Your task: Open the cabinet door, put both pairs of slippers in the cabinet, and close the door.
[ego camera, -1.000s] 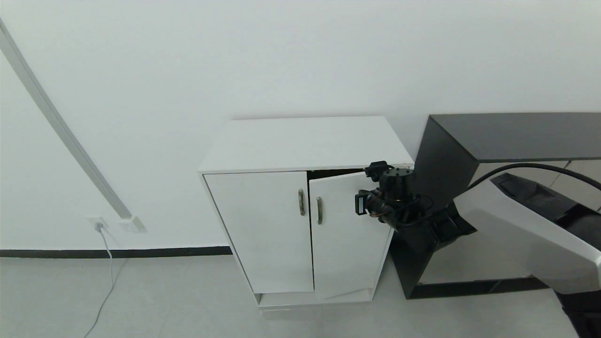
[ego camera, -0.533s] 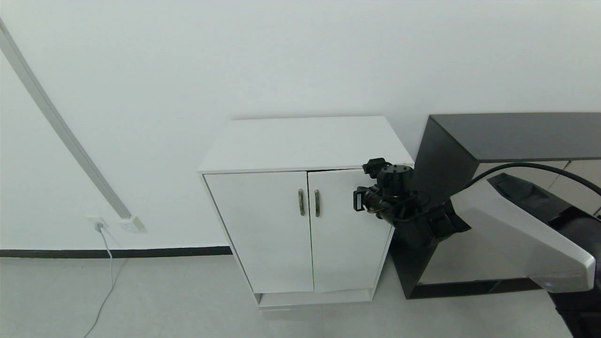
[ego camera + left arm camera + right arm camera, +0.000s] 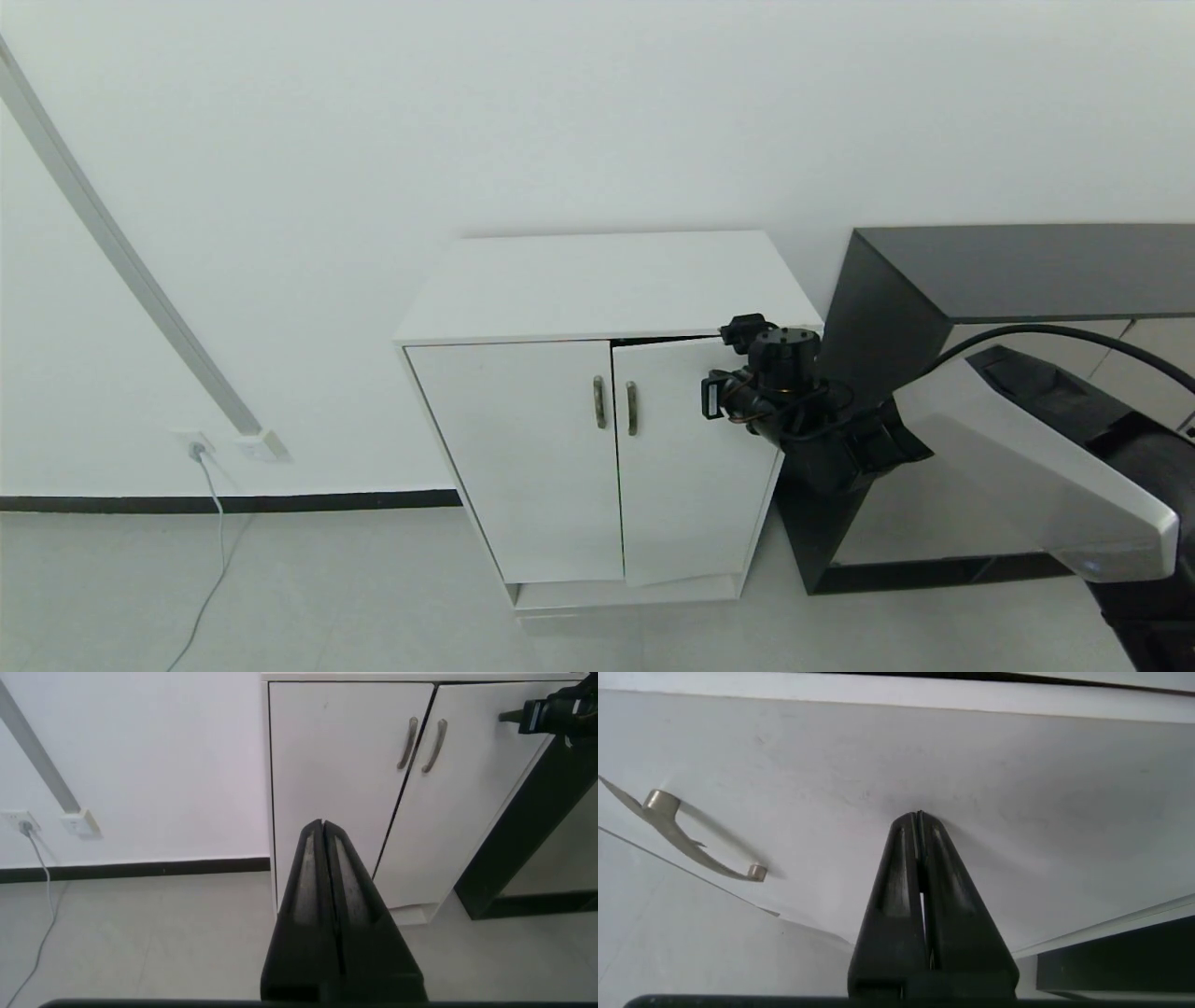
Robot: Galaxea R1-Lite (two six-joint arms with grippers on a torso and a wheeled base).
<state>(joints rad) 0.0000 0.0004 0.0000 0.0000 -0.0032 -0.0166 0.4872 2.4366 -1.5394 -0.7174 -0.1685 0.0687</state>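
Observation:
The white cabinet [image 3: 597, 289] stands against the wall with two doors. Its left door [image 3: 513, 448] is shut, and its right door [image 3: 686, 485] stands slightly ajar, with a thin dark gap along the top. My right gripper [image 3: 711, 403] is shut with nothing in it. In the right wrist view its tips [image 3: 920, 817] rest against the right door's face [image 3: 990, 756], away from the metal handle [image 3: 701, 840]. My left gripper [image 3: 322, 831] is shut and empty, held back above the floor in front of the cabinet [image 3: 346, 784].
A black mirrored unit [image 3: 1018, 271] stands directly right of the cabinet. A wall socket with a hanging cable [image 3: 196, 450] and a slanted grey conduit [image 3: 121, 252] are on the left. Grey floor [image 3: 327, 597] lies open before the cabinet.
My right gripper pushed the right door from clearly ajar to almost shut. Since half a second ago the door has sprung back out a little.

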